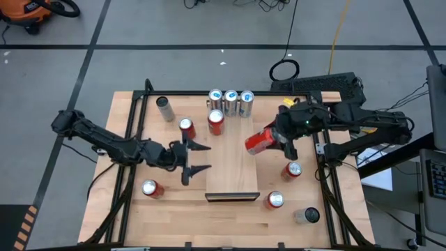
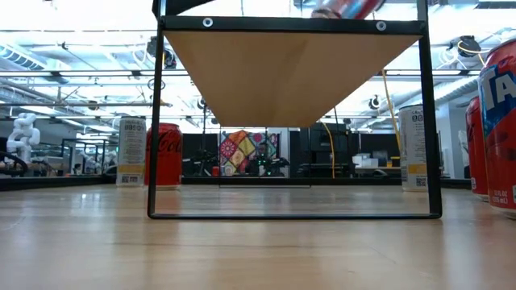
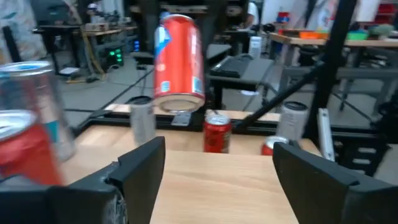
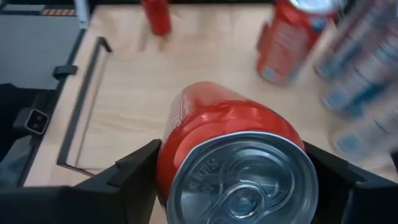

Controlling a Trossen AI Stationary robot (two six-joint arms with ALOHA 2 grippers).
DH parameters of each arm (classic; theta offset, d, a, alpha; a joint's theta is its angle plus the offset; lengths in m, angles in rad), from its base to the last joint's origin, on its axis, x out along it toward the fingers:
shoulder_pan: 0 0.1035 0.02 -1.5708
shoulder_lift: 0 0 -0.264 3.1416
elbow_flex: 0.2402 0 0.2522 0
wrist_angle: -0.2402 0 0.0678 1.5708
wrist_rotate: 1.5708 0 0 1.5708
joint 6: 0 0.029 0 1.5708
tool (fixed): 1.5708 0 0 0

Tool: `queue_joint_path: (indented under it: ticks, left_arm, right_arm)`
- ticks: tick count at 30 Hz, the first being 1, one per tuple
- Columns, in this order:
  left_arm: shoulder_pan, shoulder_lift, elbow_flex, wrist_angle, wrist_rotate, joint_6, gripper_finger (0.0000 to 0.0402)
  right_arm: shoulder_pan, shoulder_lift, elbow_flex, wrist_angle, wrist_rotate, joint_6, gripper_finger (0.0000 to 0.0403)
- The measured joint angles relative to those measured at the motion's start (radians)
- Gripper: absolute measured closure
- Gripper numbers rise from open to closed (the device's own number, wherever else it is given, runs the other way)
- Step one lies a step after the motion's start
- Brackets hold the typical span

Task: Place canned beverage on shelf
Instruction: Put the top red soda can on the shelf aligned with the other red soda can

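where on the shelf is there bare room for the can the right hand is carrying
The near stretch of the shelf, from its dark front edge up to the held red can, is bare. The far end is crowded: three silver cans in a row, with another red can just in front.

In the low view we see only a sliver of the tilted red can (image 2: 347, 8) above the pale wood shelf panel (image 2: 290, 68), its upper part cut by the top edge. At the right edge, a large red can (image 2: 501, 121) near the camera is cropped, leaving part of its white lettering. In the left wrist view, a blurred silver can (image 3: 37, 106) and a blurred red can (image 3: 22, 152) run off the edge. In the right wrist view, silver cans with blue print (image 4: 364, 68) are smeared; we cannot count them.
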Motion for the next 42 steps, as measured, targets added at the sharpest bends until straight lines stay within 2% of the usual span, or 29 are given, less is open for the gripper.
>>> queue_joint_path:
  ticks: [13, 21, 29, 39, 42]
  left_arm:
    - [-0.073, 0.105, 0.073, 0.036, -0.068, 0.003, 0.01]
    - [-0.094, 0.106, 0.077, 0.04, -0.108, 0.001, 0.01]
    - [-0.089, 0.106, 0.077, 0.042, -0.078, -0.059, 0.01]
    - [-0.084, 0.106, 0.077, 0.011, -0.046, -0.081, 0.01]
    - [-0.083, 0.114, 0.077, 0.02, -0.009, -0.097, 0.01]
  right_arm:
    - [0.133, 0.126, 0.001, 0.241, 0.001, -0.354, 0.0125]
    - [0.181, 0.217, 0.001, 0.248, -0.001, -0.594, 0.0125]
    - [0.206, 0.279, 0.001, 0.304, 0.0, -0.783, 0.0124]
    - [0.234, 0.281, 0.001, 0.401, -0.001, -0.964, 0.0124]
    - [0.235, 0.281, 0.001, 0.403, -0.003, -0.99, 0.0124]
